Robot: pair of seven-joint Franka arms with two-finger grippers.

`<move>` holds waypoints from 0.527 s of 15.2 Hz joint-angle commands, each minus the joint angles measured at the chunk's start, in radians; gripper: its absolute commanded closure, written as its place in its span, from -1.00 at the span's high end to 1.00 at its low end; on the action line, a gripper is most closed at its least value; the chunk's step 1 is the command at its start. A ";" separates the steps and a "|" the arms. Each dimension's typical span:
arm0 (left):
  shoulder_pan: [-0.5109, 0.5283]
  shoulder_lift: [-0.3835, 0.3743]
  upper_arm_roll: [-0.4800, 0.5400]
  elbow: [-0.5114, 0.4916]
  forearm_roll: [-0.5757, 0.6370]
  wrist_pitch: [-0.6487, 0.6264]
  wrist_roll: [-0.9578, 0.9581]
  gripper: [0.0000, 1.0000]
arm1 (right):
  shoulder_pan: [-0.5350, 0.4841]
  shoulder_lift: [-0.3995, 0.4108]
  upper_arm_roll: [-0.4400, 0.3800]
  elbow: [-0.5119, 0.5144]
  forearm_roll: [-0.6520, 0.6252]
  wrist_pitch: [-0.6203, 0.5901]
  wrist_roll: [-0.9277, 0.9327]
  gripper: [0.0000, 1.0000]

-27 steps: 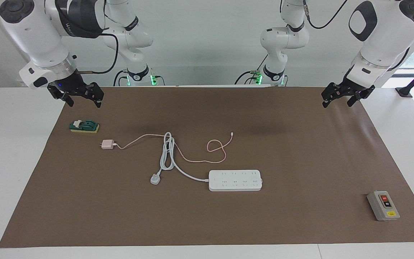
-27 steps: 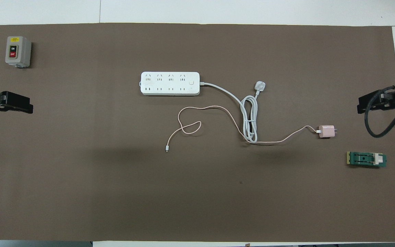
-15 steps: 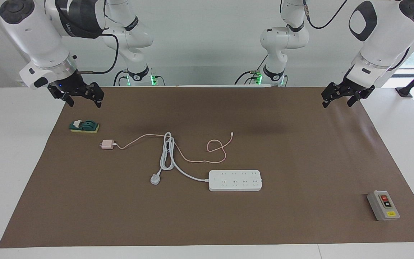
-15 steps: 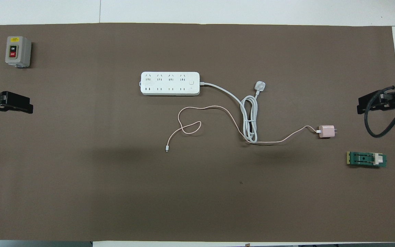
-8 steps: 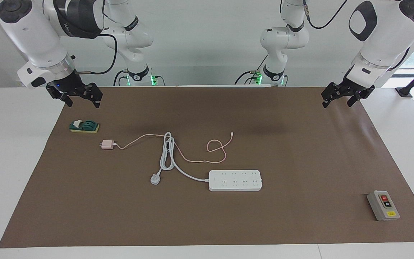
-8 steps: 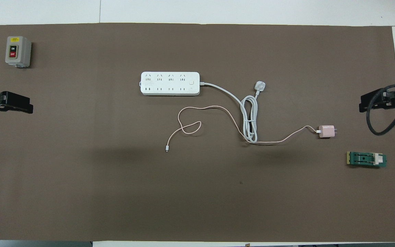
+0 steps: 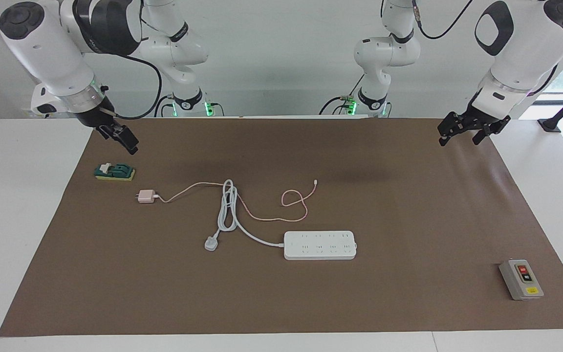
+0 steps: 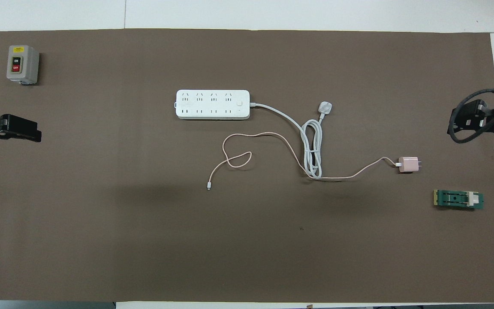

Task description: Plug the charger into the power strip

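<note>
Charger [image 7: 145, 196] lies unplugged on the brown mat [image 7: 408, 205], toward the right arm's edge; power strip [image 7: 319, 245] sits mid-mat. Right gripper [image 7: 124, 141] hangs near the middle of that edge, left gripper [image 7: 467, 128] near the middle of the opposite one; both wide open, holding nothing.

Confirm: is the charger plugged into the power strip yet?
No. The charger lies loose on the mat, apart from the power strip.

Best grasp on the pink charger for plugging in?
Grip the charger by its cube body, probably from above, fingers on the two faces nearer to and farther from the robots. Its prongs point toward the right arm's end, its cable leaves the other end; keep both free.
</note>
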State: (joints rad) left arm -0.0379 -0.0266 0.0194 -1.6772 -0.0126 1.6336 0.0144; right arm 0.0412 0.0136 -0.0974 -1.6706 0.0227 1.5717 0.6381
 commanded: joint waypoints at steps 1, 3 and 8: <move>0.003 -0.030 0.005 -0.009 0.005 0.000 0.013 1.00 | -0.018 -0.004 0.004 -0.030 0.032 0.004 0.145 1.00; -0.008 -0.030 0.004 -0.016 -0.003 0.021 0.013 1.00 | -0.052 0.002 0.004 -0.046 0.058 0.016 0.255 1.00; -0.010 -0.032 0.002 -0.068 -0.249 0.087 0.013 1.00 | -0.112 0.023 0.004 -0.135 0.080 0.125 0.503 1.00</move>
State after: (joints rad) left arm -0.0427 -0.0425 0.0141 -1.6859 -0.1661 1.6678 0.0154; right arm -0.0330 0.0373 -0.1003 -1.7532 0.0669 1.6379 1.0678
